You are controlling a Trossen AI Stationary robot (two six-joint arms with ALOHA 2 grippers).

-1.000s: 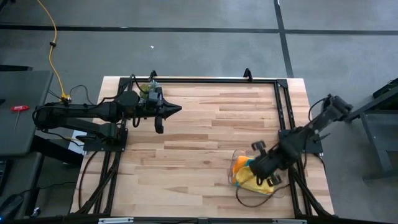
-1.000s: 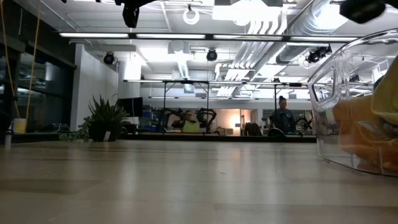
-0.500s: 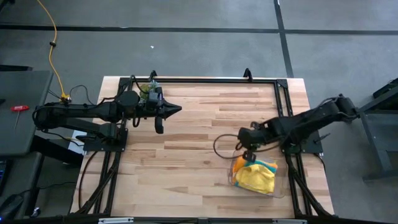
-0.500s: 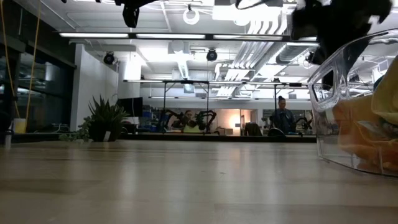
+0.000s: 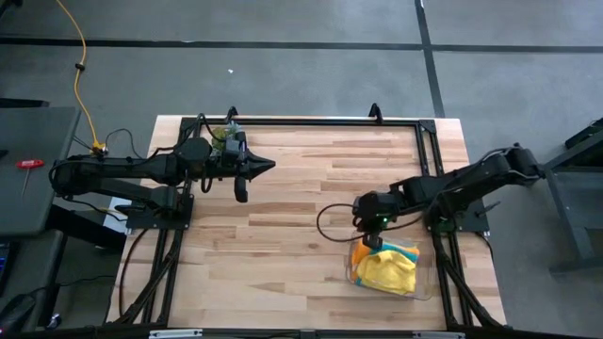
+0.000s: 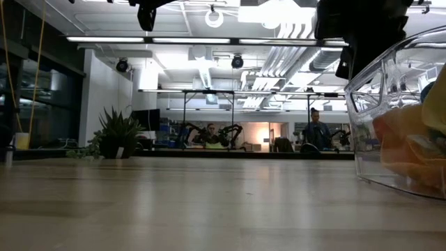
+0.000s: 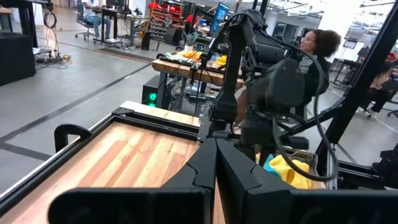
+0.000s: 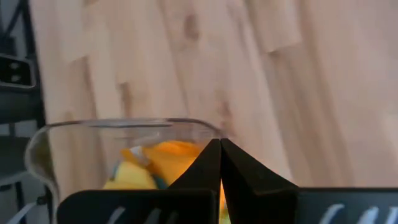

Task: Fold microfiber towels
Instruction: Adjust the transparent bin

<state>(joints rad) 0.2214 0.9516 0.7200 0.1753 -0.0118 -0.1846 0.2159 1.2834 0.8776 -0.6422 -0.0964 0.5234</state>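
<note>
A clear plastic tray (image 5: 350, 274) at the table's near right holds a heap of microfiber towels: a yellow one (image 5: 386, 271) on top, an orange one (image 5: 361, 252) and a teal one (image 5: 412, 252) beneath it. My right gripper (image 5: 368, 243) hangs shut, slanting down, over the tray's far left corner. In the right wrist view its shut tips (image 8: 219, 143) stand above the tray's rim (image 8: 124, 123), with the orange towel (image 8: 168, 152) behind them. I see no touch. My left gripper (image 5: 269, 167) waits shut and level, high over the table's far left.
A black frame rail (image 5: 320, 122) runs along the table's far edge and down both sides. Bare wood (image 5: 273, 235) lies between the two arms. A cable loop (image 5: 330, 221) hangs from my right arm. People (image 7: 314, 43) and desks show in the room beyond.
My right arm has swung from above the tray's near side toward the table's far left, rolling its wrist and sinking a little. Its gripper now stands at the tray's far left corner and has stayed shut. The towels, covered by the arm before, now show from above.
</note>
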